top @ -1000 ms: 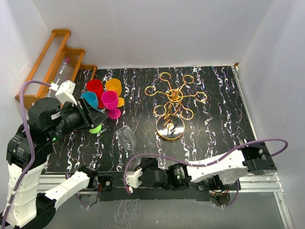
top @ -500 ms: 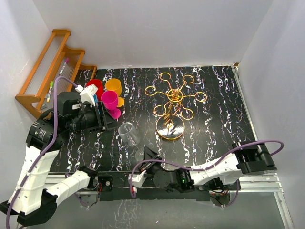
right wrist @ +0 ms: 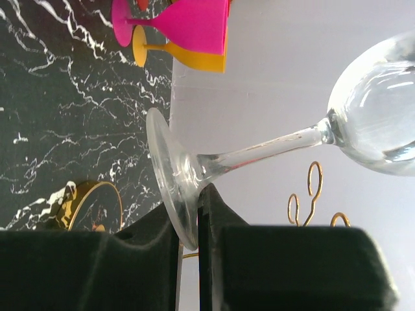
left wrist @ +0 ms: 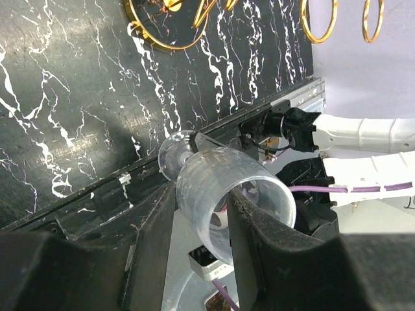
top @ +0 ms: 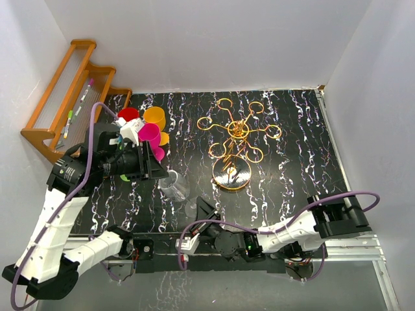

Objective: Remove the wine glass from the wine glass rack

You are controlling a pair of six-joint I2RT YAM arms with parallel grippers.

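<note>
Wine glass was off the wine glass rack, held sideways near the table's front edge: the left gripper, half-spread, was at its bowl's rim; the right gripper, nearly closed, pinched its foot. From above it showed only faintly, and the right wrist view cut off its bowl. Black white-veined table, white walls

Table: black marble-look top w/ white veins, walled on 3 sides, metal rail along near edge. Gold wine glass rack stands upright approx centre-right, round base on the top. Back-left cluster of plastic goblets, close together: red goblet, orange goblet, pink goblet. Orange wooden shelf at far-left corner; can't tell if it rests on the top.
</note>
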